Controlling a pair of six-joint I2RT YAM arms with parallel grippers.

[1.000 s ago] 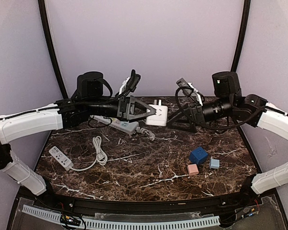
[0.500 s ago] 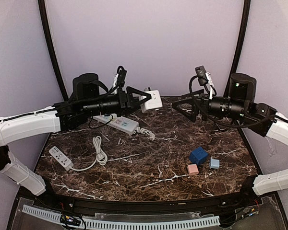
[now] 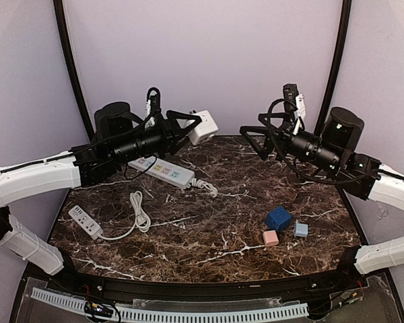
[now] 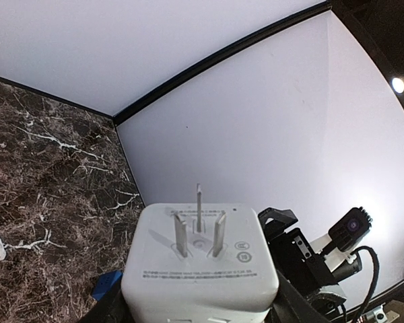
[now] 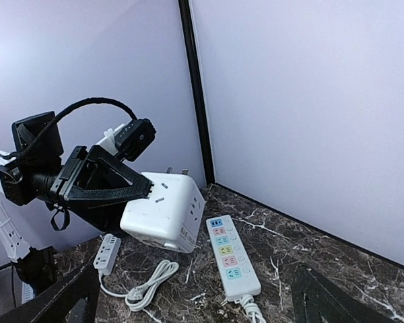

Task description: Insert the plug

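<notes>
From above, our left gripper is pinching the plug aloft; our right gripper is gaping empty, well apart. Left wrist: its prongs are pointing away from our fingers. Right wrist: it is hanging beyond our spread fingers.

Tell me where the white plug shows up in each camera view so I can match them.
Top external: white plug upper centre-left, held up near the table's back edge.
Left wrist: white plug bottom centre, prongs showing.
Right wrist: white plug left of centre, in the lower half.
Shared landmark: the marble table, at the left in the left wrist view and along the bottom in the right wrist view.
</notes>
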